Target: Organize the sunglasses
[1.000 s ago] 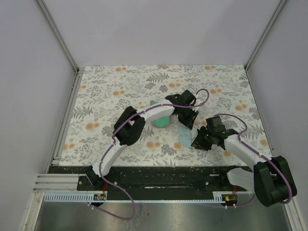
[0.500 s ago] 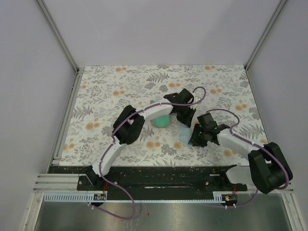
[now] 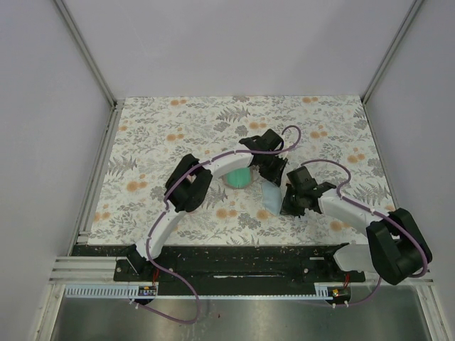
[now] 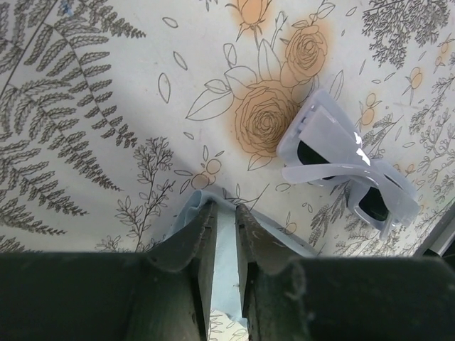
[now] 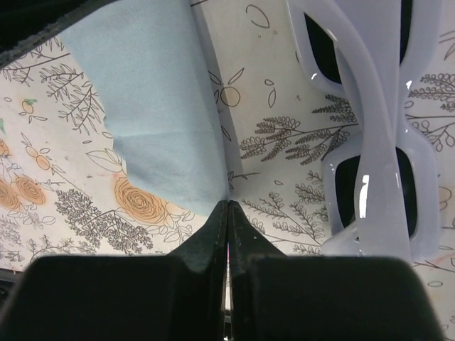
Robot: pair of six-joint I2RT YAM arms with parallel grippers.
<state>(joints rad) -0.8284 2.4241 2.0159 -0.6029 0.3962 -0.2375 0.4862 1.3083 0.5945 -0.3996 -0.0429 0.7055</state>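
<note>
Right claw (image 5: 227,207): fingers pressed tight together, no gap that we can see, tips right at the edge of a light blue cloth (image 5: 149,106). We cannot tell whether a bit of the cloth is nipped between them. Left claw (image 4: 226,217): fingers stand a narrow slit apart, with the cloth showing through the slit and curling up beside one tip. We cannot tell whether it is gripped or only lies beneath. We note one pair of sunglasses (image 5: 370,142), pale frame and dark lenses, lying on the flower-patterned table (image 5: 284,185) just beside the cloth, with a strip of bare table between the two. Neither claw touches the pair. From the left wrist it lies ahead and to the right of the fingers. From above, both arms reach to the middle of the table and the claws sit close together at the cloth. A green thing (image 3: 238,177) lies partly under the left arm. In that view we cannot make out the sunglasses among the claws.
</note>
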